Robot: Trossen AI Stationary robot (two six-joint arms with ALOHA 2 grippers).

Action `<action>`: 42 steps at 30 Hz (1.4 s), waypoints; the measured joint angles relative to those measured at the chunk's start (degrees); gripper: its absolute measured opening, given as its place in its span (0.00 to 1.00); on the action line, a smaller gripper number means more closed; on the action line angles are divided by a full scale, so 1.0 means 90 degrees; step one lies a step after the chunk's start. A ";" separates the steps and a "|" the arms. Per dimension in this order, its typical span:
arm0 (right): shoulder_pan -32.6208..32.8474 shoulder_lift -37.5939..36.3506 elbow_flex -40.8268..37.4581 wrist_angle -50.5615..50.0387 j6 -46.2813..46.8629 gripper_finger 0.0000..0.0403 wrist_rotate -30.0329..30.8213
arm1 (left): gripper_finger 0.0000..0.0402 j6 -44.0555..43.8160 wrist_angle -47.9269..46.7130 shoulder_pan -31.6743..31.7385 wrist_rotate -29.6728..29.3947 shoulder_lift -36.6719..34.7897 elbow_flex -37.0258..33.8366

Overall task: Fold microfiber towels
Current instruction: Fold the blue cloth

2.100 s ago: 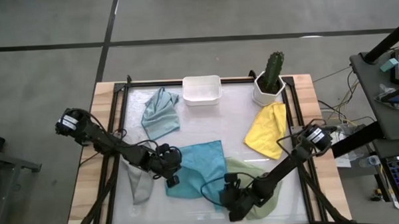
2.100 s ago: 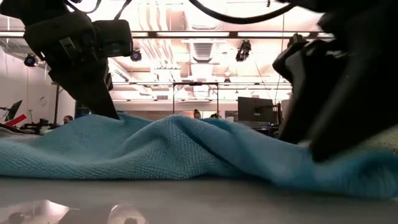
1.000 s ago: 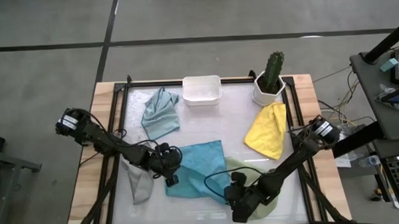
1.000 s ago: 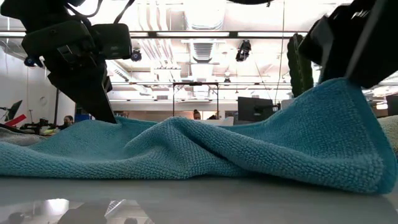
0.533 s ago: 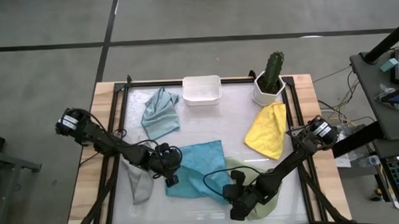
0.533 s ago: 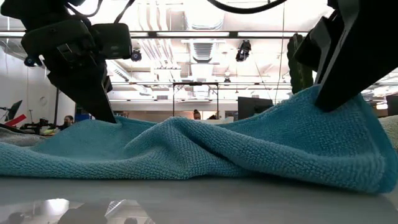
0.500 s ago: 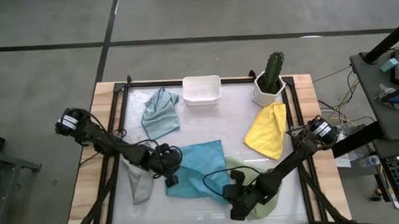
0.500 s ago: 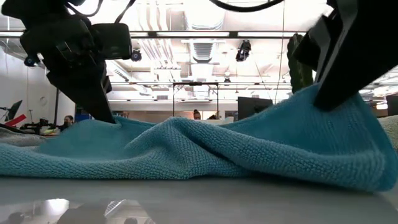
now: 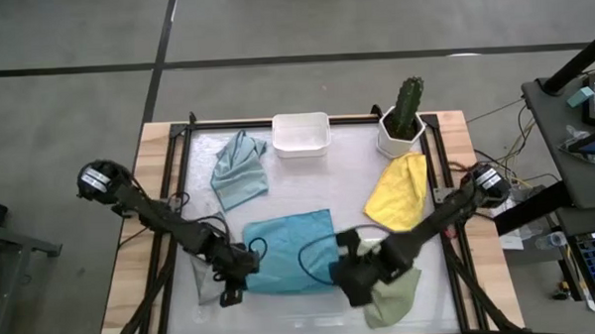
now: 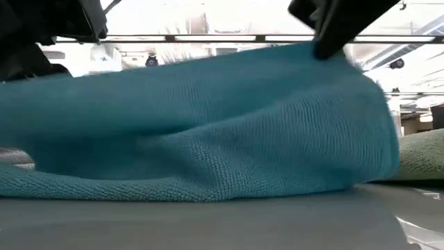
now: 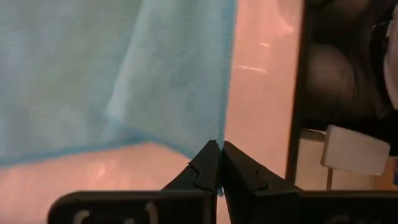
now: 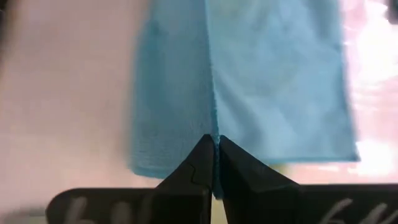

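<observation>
The bright blue towel is stretched wide between my two grippers near the table's front. In the low view the towel rises like a curtain, with its lower fold on the table. My left gripper is shut on its near-left corner. My right gripper is shut on its near-right end. A pale blue-grey towel, a yellow towel and a sage green towel lie on the table. A grey towel lies mostly hidden under my left arm. My left gripper pinches the blue towel's corner between its two shut fingertips; the cloth spreads away from the fingers and is raised off the table there. My right gripper pinches the towel's edge between its shut fingertips, from above in the low view; one layer or several, I cannot tell. The top edge is drawn level toward the other gripper.
A white tub stands at the far middle. A cactus in a white pot stands at the far right, touching the yellow towel. A black frame runs along the table's sides.
My left gripper has gone toward the near left corner, and my right gripper toward the far edge and up. The blue towel's near edge has risen with them. The towel has been lifted and drawn tauter, its lower part still on the table.
</observation>
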 joint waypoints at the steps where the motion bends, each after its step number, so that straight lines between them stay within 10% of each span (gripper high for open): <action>1: -0.0170 -0.0041 -0.0022 -0.0081 -0.0222 0.02 -0.0014 | 0.00 0.0018 -0.0251 0.0066 -0.0017 -0.0092 0.0000; 18: -0.2592 -0.0145 -0.0564 -0.0091 -0.2536 0.02 -0.0624 | 0.00 0.0940 -0.1646 0.1846 -0.0989 -0.0738 -0.0096; 42: -0.2870 0.0280 -0.0927 0.0708 -0.3005 0.02 -0.0568 | 0.00 0.1118 -0.2030 0.2435 -0.2079 -0.0717 -0.0315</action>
